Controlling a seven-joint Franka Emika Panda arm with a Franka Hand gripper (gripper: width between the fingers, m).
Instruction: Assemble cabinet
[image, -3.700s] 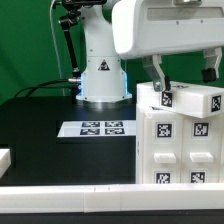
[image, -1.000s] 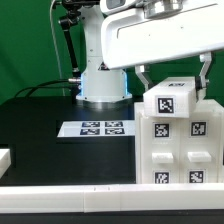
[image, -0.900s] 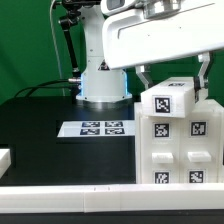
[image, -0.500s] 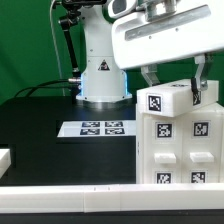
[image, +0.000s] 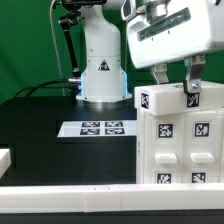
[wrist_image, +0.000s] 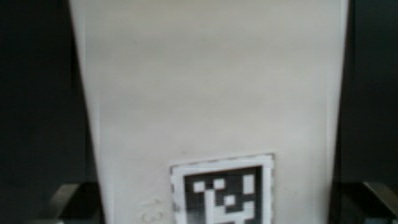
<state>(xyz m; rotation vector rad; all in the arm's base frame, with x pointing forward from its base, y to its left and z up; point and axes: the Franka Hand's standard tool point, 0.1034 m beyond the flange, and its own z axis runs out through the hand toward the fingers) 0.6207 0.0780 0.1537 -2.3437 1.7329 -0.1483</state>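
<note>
The cabinet (image: 180, 150) is a large white box with recessed tagged panels, at the exterior view's right near the front. A long white tagged block (image: 165, 100) lies across its top. My gripper (image: 176, 88) reaches down from above with one finger (image: 160, 76) behind the block and one (image: 192, 90) in front, shut on it. In the wrist view the block (wrist_image: 205, 90) fills the frame between my gripper's (wrist_image: 217, 200) dark fingers (wrist_image: 64, 200), with one tag near the jaws.
The marker board (image: 92, 128) lies on the black table left of the cabinet. The white robot base (image: 103, 75) stands behind it. A white part's end (image: 4, 157) shows at the left edge. A white rail (image: 70, 192) runs along the front.
The block was end-on to the exterior camera a second ago; it has turned with the gripper and now lies lengthwise across the cabinet top, showing two tags. The wrist has swung right.
</note>
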